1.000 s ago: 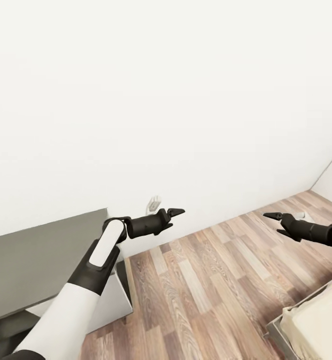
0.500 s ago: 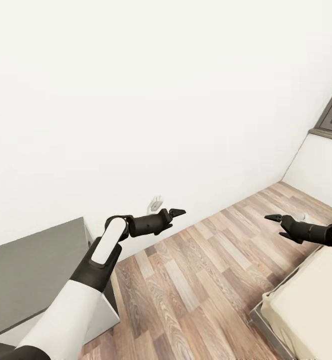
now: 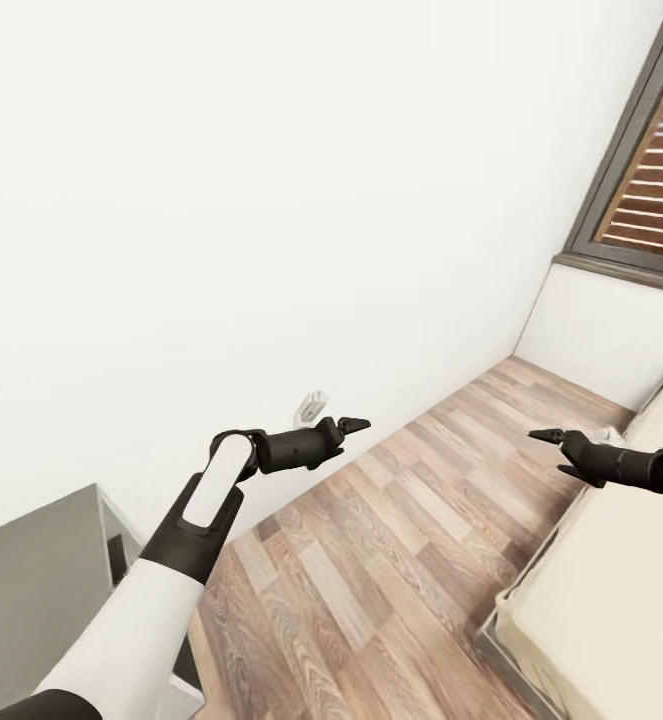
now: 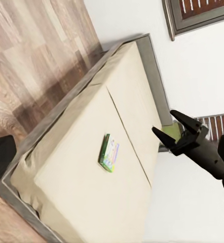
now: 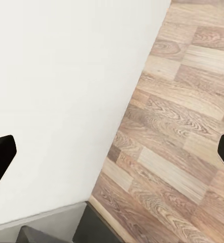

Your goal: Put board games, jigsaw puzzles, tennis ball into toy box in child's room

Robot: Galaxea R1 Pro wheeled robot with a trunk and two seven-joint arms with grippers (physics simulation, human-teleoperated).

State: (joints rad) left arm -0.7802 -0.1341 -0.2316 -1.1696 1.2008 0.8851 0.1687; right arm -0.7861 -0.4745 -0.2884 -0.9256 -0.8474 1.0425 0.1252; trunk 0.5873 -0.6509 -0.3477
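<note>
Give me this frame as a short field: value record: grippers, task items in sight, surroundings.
left gripper: held over the wood floor, holds nothing, jaws nearly closed
right gripper: empty, near the bed's edge, fingers spread wide in its wrist view
bed: cream mattress, dark grey base, at the head view's right
game box: green, lying flat on the mattress
dark-grey cabinet: at the head view's lower left
window: slatted, upper right
wall outlet: low on the white wall

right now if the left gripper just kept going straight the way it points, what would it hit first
Probably the bed: the left wrist view looks along the left gripper onto its cream mattress, near a small green game box. The right gripper sits close to that line; depth is unclear.
</note>
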